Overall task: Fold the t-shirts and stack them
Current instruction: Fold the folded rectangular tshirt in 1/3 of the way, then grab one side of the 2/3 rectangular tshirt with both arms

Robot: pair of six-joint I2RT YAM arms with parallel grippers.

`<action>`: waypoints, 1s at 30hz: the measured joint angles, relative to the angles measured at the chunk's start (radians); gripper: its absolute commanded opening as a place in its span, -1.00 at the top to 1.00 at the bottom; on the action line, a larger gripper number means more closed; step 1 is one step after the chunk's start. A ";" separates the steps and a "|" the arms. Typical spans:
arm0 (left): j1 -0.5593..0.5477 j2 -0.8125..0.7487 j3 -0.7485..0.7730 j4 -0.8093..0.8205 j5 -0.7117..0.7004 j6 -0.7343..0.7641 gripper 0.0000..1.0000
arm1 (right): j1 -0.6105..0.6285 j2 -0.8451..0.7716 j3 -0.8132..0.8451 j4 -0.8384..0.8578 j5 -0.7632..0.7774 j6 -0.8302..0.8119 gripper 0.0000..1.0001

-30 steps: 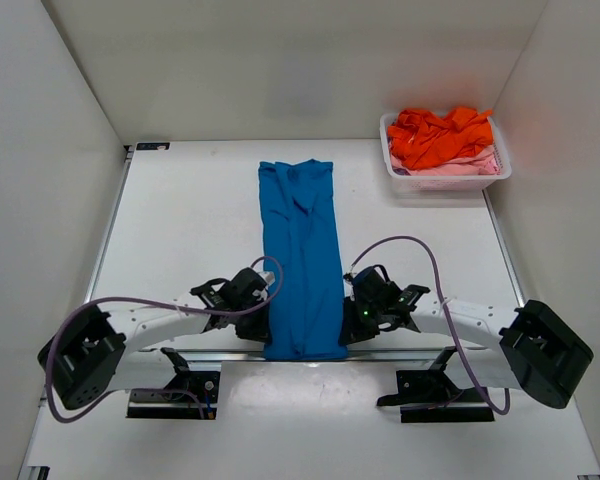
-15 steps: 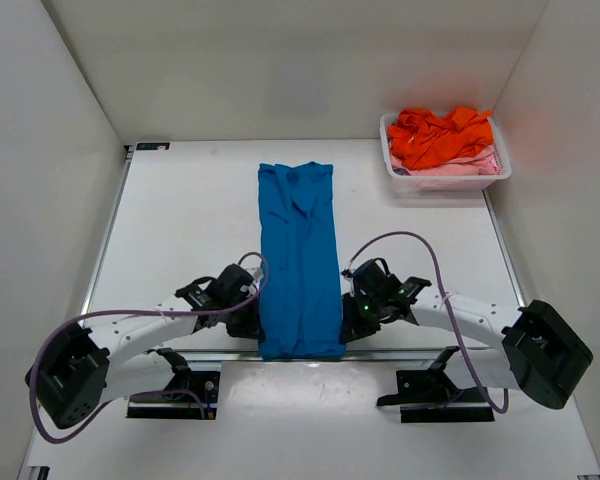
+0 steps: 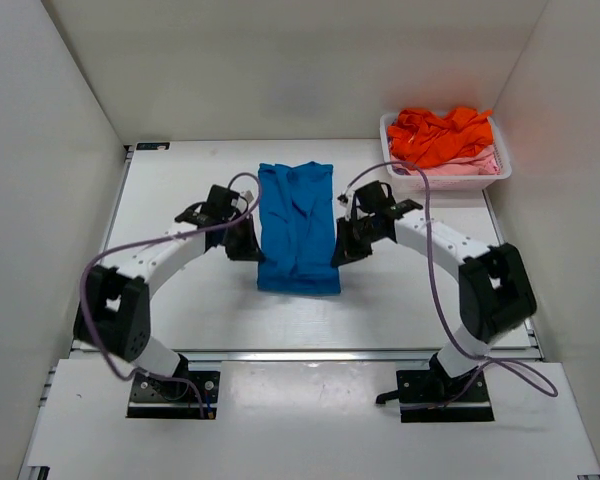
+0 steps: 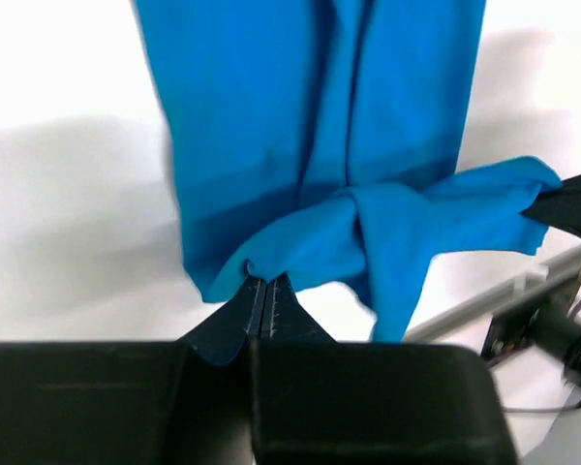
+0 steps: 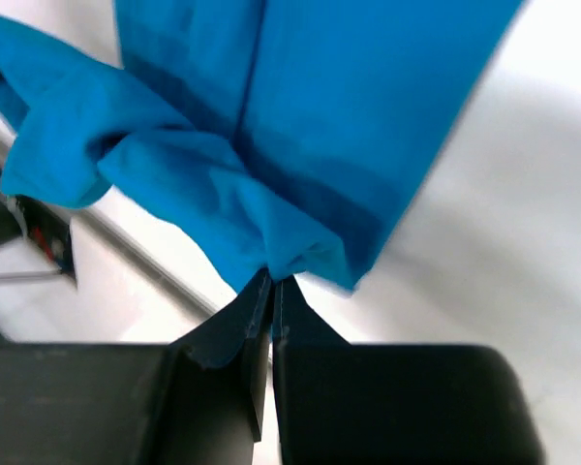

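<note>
A bright blue t-shirt [image 3: 297, 215] lies as a long folded strip at the table's centre. Its near end is lifted off the table and doubled back toward the far end. My left gripper [image 3: 251, 243] is shut on the left corner of that lifted hem [image 4: 271, 254]. My right gripper [image 3: 340, 246] is shut on the right corner [image 5: 295, 247]. Between the two grips the hem sags in a bunched fold [image 4: 407, 228]. An orange t-shirt [image 3: 438, 135] is heaped over a pale pink one [image 3: 460, 166] in the basket.
A white lattice basket [image 3: 445, 181] stands at the far right corner of the table. White walls close in the left, right and far sides. The metal rail of the near table edge [image 3: 300, 353] runs across in front of the arm bases.
Both grippers have carried the blue t-shirt's near hem away from the table's front edge toward the far end, so the strip now lies shorter and doubled. Both arms have reached out farther.
</note>
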 measured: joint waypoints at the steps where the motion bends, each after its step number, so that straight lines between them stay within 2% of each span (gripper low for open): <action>1: 0.019 0.049 0.045 -0.002 0.002 0.013 0.77 | -0.021 0.045 0.048 -0.010 -0.002 -0.019 1.00; 2: 0.036 0.095 0.087 0.001 0.004 0.026 0.67 | -0.041 0.087 0.095 -0.019 -0.003 -0.036 0.86; 3: 0.053 0.141 0.127 0.007 0.005 0.037 0.45 | -0.061 0.133 0.143 -0.023 -0.003 -0.047 0.72; 4: 0.071 0.187 0.168 0.003 0.008 0.046 0.19 | -0.079 0.176 0.192 -0.027 -0.002 -0.061 0.45; 5: 0.086 0.228 0.206 0.003 0.008 0.055 0.03 | -0.097 0.217 0.238 -0.027 0.002 -0.069 0.12; 7: 0.120 0.307 0.277 0.008 0.015 0.060 -0.02 | -0.132 0.280 0.312 -0.019 0.011 -0.083 -0.17; 8: 0.136 0.341 0.305 0.019 0.019 0.057 -0.13 | -0.147 0.300 0.338 -0.014 0.013 -0.089 -0.22; 12: 0.185 0.387 0.323 0.055 0.029 0.039 -0.15 | -0.192 0.317 0.377 0.010 0.035 -0.088 -0.22; 16: 0.188 0.342 0.227 0.121 0.033 0.027 -0.16 | -0.194 0.282 0.317 0.055 0.056 -0.081 -0.21; 22: 0.122 0.111 -0.121 0.172 0.003 -0.029 -0.16 | -0.125 0.114 -0.018 0.121 0.067 -0.023 -0.22; 24: 0.079 0.024 -0.224 0.190 -0.022 -0.063 -0.18 | -0.097 0.068 -0.119 0.151 0.067 0.018 -0.28; 27: 0.021 -0.037 -0.322 0.239 -0.047 -0.123 -0.19 | -0.061 0.019 -0.235 0.206 0.055 0.079 -0.29; 30: -0.014 -0.048 -0.348 0.293 -0.090 -0.183 -0.20 | -0.043 -0.019 -0.296 0.294 0.051 0.143 -0.18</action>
